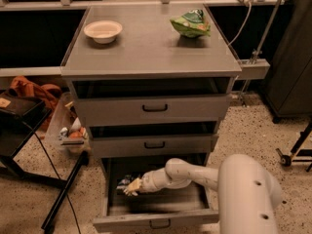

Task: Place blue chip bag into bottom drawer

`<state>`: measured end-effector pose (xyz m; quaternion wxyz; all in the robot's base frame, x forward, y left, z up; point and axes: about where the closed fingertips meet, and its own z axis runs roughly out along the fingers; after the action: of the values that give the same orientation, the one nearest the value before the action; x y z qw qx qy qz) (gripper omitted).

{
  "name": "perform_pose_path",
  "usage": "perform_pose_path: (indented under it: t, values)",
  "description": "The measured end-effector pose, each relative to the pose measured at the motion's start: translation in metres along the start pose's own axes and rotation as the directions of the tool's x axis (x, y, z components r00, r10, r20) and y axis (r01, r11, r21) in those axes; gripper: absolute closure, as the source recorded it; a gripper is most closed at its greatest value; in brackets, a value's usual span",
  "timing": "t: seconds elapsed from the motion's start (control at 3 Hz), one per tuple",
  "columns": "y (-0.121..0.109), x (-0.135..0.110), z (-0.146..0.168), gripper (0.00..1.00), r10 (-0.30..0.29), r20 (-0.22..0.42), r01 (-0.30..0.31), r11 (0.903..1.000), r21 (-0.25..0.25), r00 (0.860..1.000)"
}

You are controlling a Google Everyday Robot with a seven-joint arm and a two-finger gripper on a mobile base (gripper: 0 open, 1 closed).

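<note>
Low inside the pulled-out bottom drawer (156,219), toward its left side, the end effector (131,186) is clamped on the blue chip bag (124,180); its arm (195,174) extends in from the right.

We list the bag (125,181): crumpled dark blue foil with pale patches, low inside the drawer (122,223) at its left rear, right at the tip of the gripper (130,187). We list the drawer: lowest of three, grey metal, pulled open, shallow tray, low front, small dark handle
</note>
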<state>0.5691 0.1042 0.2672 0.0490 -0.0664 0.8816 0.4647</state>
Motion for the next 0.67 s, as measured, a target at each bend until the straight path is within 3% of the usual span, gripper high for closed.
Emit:
perform_pose_path:
  t: [0.33,0.67]
  values:
    - [-0.037,0.003,0.041,1.0,0.049,-0.045,-0.05,0.9981,-0.034,0.998]
    - [-0.07,-0.005,0.063,0.81,0.08,-0.071,-0.082,0.9961,-0.033,0.994]
